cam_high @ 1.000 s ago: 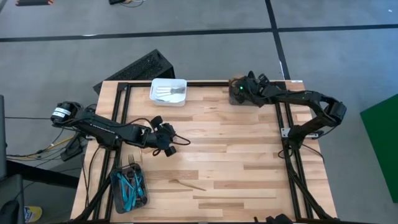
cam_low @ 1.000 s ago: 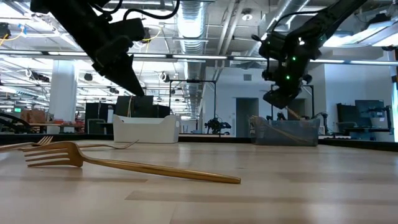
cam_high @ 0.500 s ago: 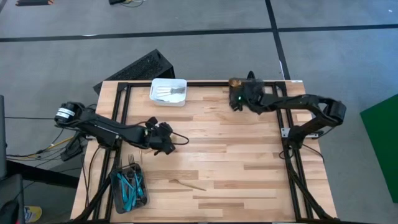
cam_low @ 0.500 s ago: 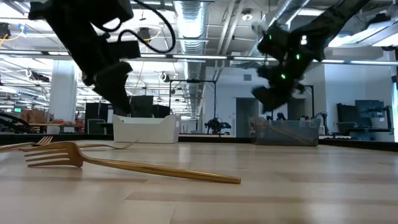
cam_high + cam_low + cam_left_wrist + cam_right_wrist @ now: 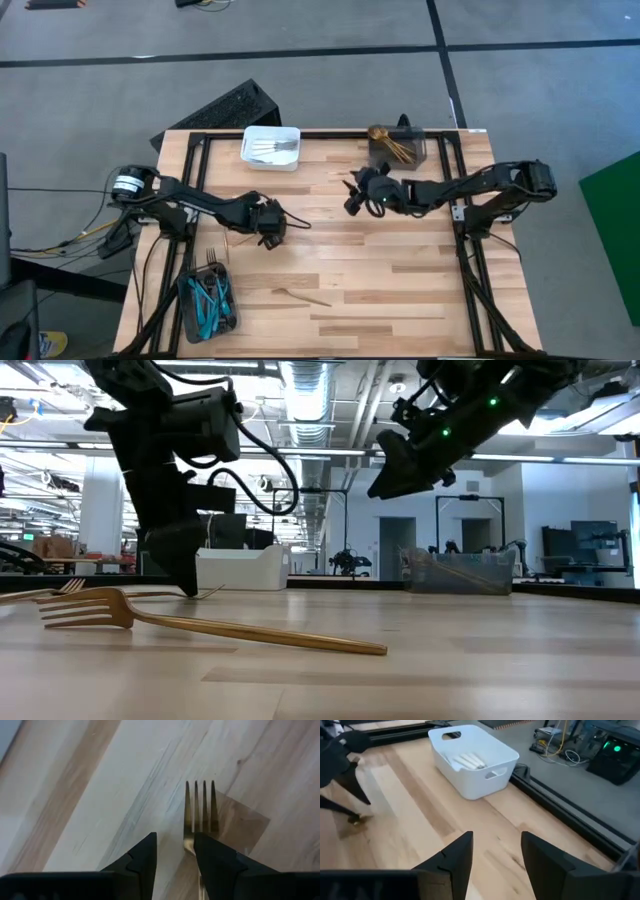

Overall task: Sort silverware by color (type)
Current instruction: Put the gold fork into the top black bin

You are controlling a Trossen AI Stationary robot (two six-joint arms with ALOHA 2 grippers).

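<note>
A gold fork (image 5: 200,807) lies flat on the wooden table, just ahead of my left gripper (image 5: 175,857). That gripper is open and points steeply down at the table's left middle (image 5: 268,226), its tips close above the wood (image 5: 185,582). The fork's neck runs beside and under one finger; whether they touch I cannot tell. My right gripper (image 5: 352,196) hangs open and empty above the table's middle (image 5: 495,855). Another gold fork (image 5: 300,296) lies near the front edge (image 5: 200,625).
A white bin (image 5: 271,147) with silver pieces stands at the far left. A bin (image 5: 397,148) with gold pieces stands at the far right, and a dark bin (image 5: 207,303) with blue-handled pieces at the near left. Bare wood lies between the arms.
My left gripper has sunk toward the table and tipped more steeply down, ending close above the gold fork. My right gripper has swung away from the gold bin at the far edge toward the table's middle, staying high and pointing toward the left.
</note>
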